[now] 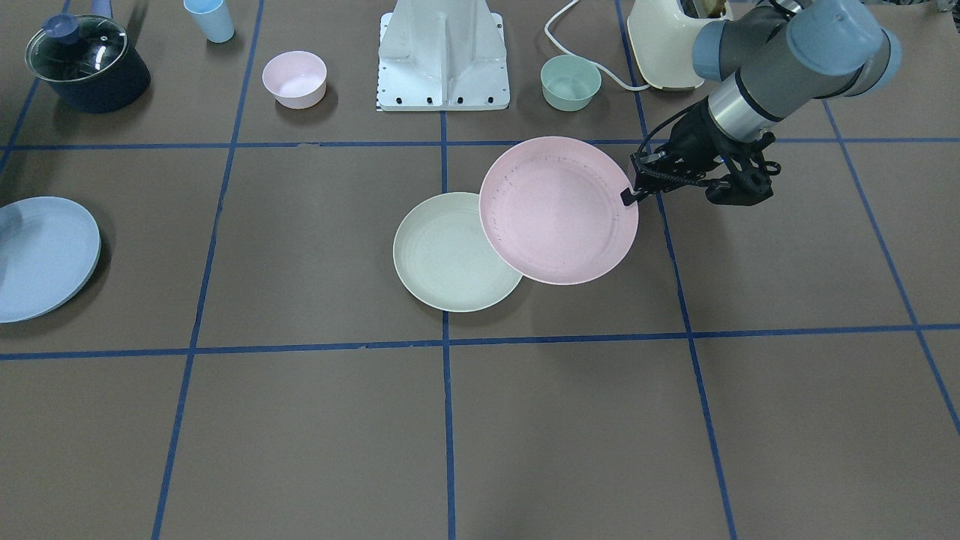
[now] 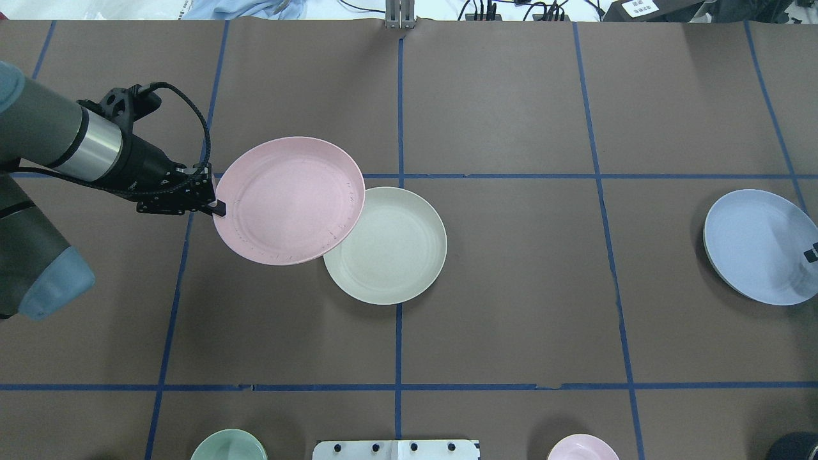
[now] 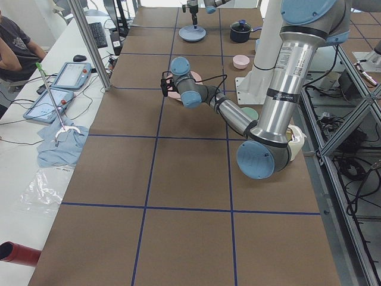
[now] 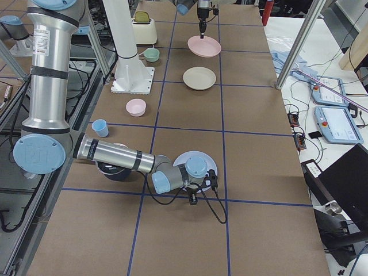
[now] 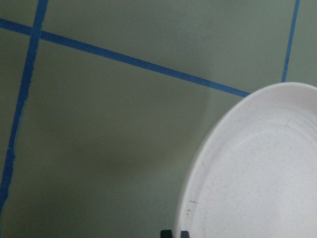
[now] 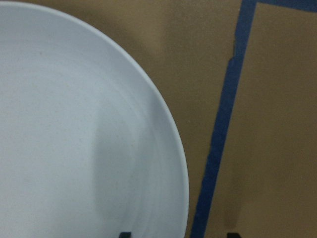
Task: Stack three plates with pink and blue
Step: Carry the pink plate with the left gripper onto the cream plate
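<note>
Front view: left jaws clenched on the rim of the pink plate [image 1: 559, 210], its far side overlapping the cream plate [image 1: 442, 255]. Overhead: blue plate [image 2: 754, 246] sits on the counter [image 2: 511, 287], well away from those jaws. Right wrist cam: right jaws spread, straddling the blue plate's rim

Pastel pink plate [image 1: 559, 210], finely dark-specked; pale cream-green plate [image 1: 446, 255], plain; light blue plate [image 1: 41, 255], plain; brown table [image 1: 300, 247] crossed by a grid of blue tape lines [image 1: 448, 420]
</note>
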You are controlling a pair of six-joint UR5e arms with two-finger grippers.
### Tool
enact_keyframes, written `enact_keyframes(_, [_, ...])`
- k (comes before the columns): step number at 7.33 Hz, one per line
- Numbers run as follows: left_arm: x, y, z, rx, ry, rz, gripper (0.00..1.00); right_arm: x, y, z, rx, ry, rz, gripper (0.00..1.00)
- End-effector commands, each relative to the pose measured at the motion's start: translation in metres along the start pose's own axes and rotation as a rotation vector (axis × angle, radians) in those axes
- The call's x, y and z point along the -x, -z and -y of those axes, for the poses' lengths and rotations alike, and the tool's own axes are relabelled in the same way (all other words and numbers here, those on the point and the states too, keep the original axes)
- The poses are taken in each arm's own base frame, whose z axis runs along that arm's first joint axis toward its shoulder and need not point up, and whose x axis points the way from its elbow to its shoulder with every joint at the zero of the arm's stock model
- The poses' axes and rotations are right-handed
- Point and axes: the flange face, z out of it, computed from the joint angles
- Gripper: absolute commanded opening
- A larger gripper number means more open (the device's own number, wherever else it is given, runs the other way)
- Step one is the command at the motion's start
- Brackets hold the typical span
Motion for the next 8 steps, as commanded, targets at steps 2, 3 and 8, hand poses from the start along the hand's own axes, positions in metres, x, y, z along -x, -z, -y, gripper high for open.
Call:
enact_keyframes(2, [-0.005, -0.005, 0.002, -0.008, -0.004, 0.002, 0.00, 0.018, 0.007, 0.007, 0.003, 0.020, 0.104, 0.00])
enact_keyframes(3, [-0.011, -0.011, -0.002, -0.013, -0.011, 0.004, 0.00, 0.020, 0.012, 0.007, 0.004, 0.013, 0.160, 0.00])
enact_keyframes(8, [-0.065, -0.118, -0.034, 0.000, 0.035, 0.052, 0.00, 0.028, 0.078, 0.032, -0.087, -0.046, 0.326, 0.00])
